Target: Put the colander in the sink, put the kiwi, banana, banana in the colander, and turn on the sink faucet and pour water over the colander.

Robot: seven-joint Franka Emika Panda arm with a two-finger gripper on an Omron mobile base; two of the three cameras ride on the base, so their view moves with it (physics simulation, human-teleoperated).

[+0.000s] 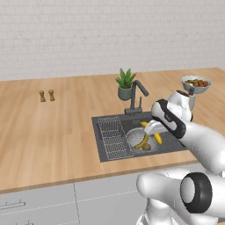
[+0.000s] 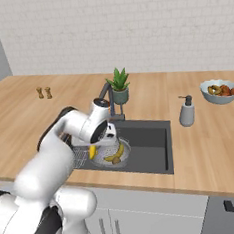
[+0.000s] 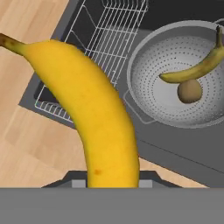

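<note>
— What's on the left?

— A wire rack (image 3: 103,39) in the dark sink (image 3: 175,148), set into the wooden table (image 3: 26,140). Over its near edge hangs a bright banana (image 3: 94,109), clamped near its middle by the gripper (image 3: 113,183), jaws narrowed around it.

— And to the right?

— The metal colander (image 3: 175,57) sits in the sink, holding a duller banana (image 3: 199,68) with a kiwi (image 3: 189,91) touching it.

— How would the held fruit handle?

— Light, I'd judge, soft and smooth-skinned. A gentle mid-body grip suits it best.
</note>
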